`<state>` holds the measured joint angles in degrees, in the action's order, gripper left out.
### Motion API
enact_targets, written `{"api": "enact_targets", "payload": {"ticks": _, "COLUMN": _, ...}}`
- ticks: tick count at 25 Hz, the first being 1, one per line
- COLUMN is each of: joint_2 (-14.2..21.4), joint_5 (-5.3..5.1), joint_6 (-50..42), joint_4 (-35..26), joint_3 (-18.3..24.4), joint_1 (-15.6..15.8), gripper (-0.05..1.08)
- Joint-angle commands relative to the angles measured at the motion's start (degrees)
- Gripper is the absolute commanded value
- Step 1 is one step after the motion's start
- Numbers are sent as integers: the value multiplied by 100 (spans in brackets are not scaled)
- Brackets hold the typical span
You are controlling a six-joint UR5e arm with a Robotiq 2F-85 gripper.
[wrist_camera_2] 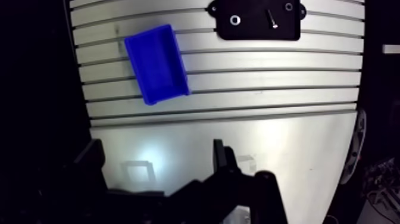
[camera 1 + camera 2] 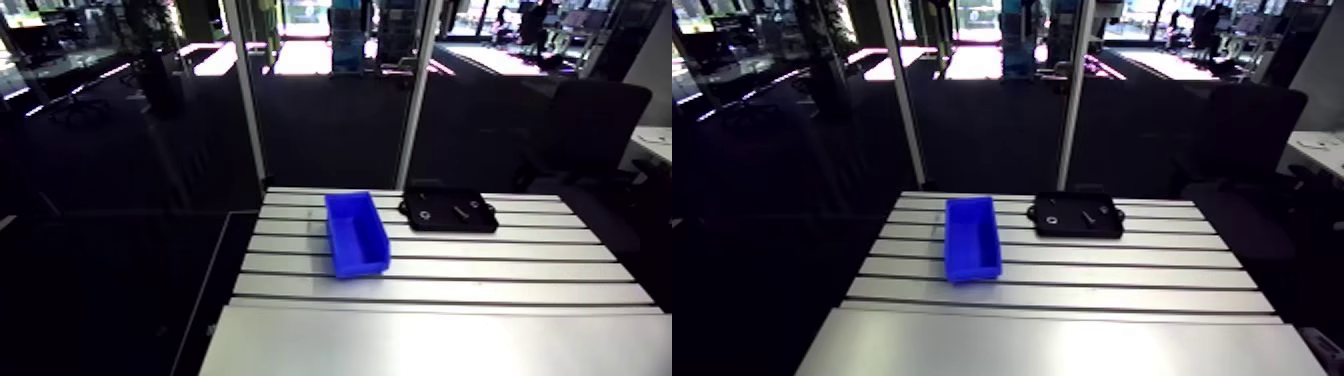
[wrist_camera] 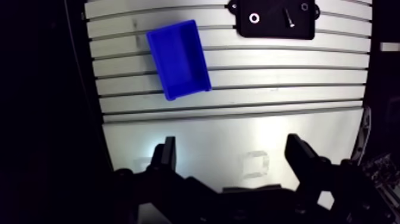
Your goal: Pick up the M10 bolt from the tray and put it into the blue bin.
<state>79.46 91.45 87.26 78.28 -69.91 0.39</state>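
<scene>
M10 bolt (image 3: 288, 18) seen lying flat in black tray (image 3: 271, 31), near far edge of slotted table (image 3: 268, 77). Small ring-shaped part (image 3: 254, 18) seen in same tray, beside bolt, not touching. Blue bin (image 3: 177, 58) set on slotted surface, well apart from tray, nothing seen inside. Gripper (image 3: 231, 146) held above smooth plate at table's near side, well apart from bin and tray. Fingers (image 3: 165, 156) spread wide, jaws released, nothing held between them.
</scene>
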Motion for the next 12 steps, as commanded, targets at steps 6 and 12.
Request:
{"api": "enact_targets", "payload": {"ticks": 6, "joint_2": 118, "joint_5": 61, "joint_6": 331, "joint_4": -11, "joint_3": -18, "joint_1": -285, "gripper": 1}}
{"api": "enact_targets", "payload": {"ticks": 12, "joint_2": 83, "joint_5": 70, "joint_6": 884, "joint_4": 77, "joint_3": -106, "joint_1": -558, "gripper": 1}}
